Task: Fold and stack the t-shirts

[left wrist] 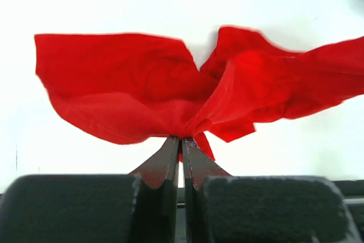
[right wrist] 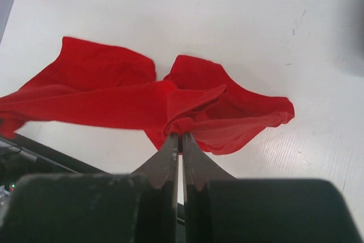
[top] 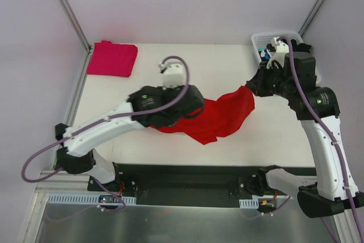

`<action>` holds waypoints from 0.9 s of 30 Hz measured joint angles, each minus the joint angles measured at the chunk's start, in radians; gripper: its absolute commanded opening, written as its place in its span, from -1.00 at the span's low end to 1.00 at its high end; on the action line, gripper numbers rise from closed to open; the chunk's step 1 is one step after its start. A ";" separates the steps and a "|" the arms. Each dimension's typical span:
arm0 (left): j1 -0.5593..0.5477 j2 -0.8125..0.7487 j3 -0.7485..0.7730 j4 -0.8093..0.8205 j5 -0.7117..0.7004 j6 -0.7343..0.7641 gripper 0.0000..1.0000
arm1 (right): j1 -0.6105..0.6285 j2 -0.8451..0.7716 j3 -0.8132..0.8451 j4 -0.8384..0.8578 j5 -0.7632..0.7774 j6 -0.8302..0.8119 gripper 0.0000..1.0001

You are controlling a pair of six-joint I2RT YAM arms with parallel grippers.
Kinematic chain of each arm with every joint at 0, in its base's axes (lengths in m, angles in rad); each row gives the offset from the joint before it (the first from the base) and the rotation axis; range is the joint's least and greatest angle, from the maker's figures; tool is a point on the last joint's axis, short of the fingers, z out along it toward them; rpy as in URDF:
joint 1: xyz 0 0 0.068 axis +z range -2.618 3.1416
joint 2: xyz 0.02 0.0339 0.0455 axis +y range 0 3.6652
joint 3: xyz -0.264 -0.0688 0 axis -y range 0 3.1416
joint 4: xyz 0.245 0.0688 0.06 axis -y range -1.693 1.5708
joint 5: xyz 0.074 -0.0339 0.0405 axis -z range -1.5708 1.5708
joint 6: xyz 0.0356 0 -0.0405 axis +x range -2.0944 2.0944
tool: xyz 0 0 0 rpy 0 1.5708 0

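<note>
A bright red t-shirt (top: 224, 118) hangs crumpled between my two arms over the middle of the table. My left gripper (left wrist: 182, 138) is shut on a bunched fold of the red t-shirt (left wrist: 142, 95). My right gripper (right wrist: 181, 135) is shut on another gathered edge of the red t-shirt (right wrist: 199, 106), near the table's right side. In the top view the left gripper shows over the middle of the table. A magenta-pink t-shirt (top: 112, 58) lies folded flat at the far left corner.
A white basket (top: 273, 41) with patterned cloth inside stands at the far right corner, just behind the right arm. The table's white top (top: 142, 75) shows between the pink shirt and the red one. Metal frame posts rise at both back corners.
</note>
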 measured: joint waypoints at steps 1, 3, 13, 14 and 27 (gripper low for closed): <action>0.001 -0.042 0.030 -0.019 -0.009 0.013 -1.00 | -0.007 0.004 0.016 -0.002 0.001 0.000 -0.96; 0.014 -0.120 0.077 -0.050 -0.014 0.043 -1.00 | -0.020 0.017 0.053 -0.005 0.001 0.002 -0.98; 0.259 -0.310 0.194 -0.129 -0.017 0.208 -1.00 | -0.119 0.138 0.327 -0.042 -0.039 0.013 -0.98; 0.278 -0.311 0.198 -0.133 -0.016 0.224 -1.00 | -0.140 0.142 0.346 -0.047 -0.047 0.014 -0.98; 0.581 -0.331 -0.056 -0.061 0.105 0.380 -1.00 | -0.382 0.343 0.639 -0.017 -0.315 0.182 -0.98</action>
